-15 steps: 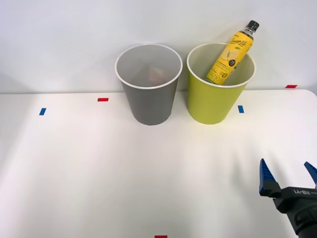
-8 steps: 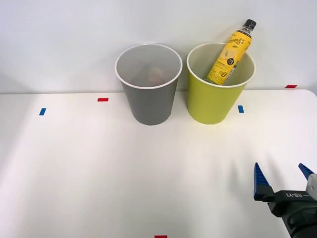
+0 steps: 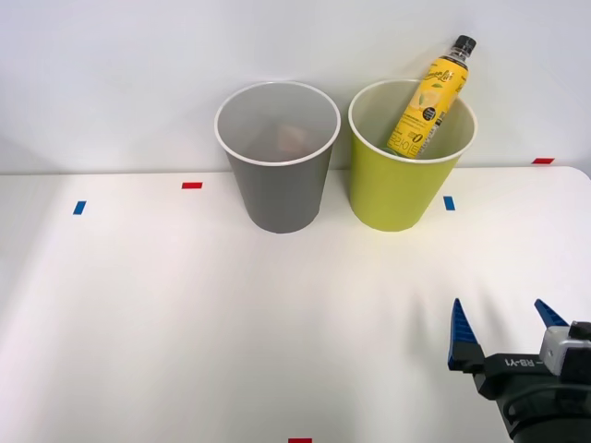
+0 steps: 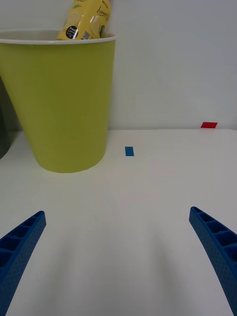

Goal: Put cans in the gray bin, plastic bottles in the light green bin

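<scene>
Front view: your claw (image 3: 503, 335) is spread and empty at four o'clock above the table (image 3: 138, 305); the plastic bottle (image 3: 428, 95) leans in the light green bin (image 3: 406, 185) at two. Right wrist view: that bin (image 4: 64, 98) sits ahead at eleven, fingers (image 4: 19, 247) wide apart.

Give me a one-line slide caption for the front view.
Bottle leaning in the light green bin, gray bin beside it, right gripper open over the table.
</scene>
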You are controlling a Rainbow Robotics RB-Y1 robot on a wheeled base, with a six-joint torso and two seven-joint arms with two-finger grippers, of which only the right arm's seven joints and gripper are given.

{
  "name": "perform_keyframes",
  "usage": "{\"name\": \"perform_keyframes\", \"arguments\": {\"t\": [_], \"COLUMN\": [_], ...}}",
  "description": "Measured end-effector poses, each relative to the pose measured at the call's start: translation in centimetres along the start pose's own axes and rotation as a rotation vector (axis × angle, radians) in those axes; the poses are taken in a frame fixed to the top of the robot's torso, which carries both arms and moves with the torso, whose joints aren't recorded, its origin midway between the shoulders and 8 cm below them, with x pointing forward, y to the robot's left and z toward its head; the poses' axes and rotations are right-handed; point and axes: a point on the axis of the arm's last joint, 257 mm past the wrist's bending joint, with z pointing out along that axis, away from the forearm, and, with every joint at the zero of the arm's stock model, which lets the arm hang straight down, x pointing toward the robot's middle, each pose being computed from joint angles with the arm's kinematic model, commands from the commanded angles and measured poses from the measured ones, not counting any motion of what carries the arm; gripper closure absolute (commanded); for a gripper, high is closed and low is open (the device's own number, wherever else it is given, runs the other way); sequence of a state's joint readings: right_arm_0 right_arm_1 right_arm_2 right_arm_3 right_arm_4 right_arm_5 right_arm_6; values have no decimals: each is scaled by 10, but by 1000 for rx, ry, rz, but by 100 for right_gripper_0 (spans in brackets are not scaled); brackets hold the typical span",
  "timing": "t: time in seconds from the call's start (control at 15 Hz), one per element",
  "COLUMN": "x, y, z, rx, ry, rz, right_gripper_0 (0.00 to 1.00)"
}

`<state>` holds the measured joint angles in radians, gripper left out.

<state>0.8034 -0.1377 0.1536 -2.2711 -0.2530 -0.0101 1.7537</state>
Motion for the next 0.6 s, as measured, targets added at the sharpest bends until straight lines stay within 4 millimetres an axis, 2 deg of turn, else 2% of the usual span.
{"name": "perform_keyframes", "arguments": {"t": [0.27, 0.6], "x": [15, 28], "y": [16, 46], "z": [-13, -41], "rx": [-34, -110], "ry": [-96, -161], "rz": [-41, -107], "right_gripper_0": [0, 0]}}
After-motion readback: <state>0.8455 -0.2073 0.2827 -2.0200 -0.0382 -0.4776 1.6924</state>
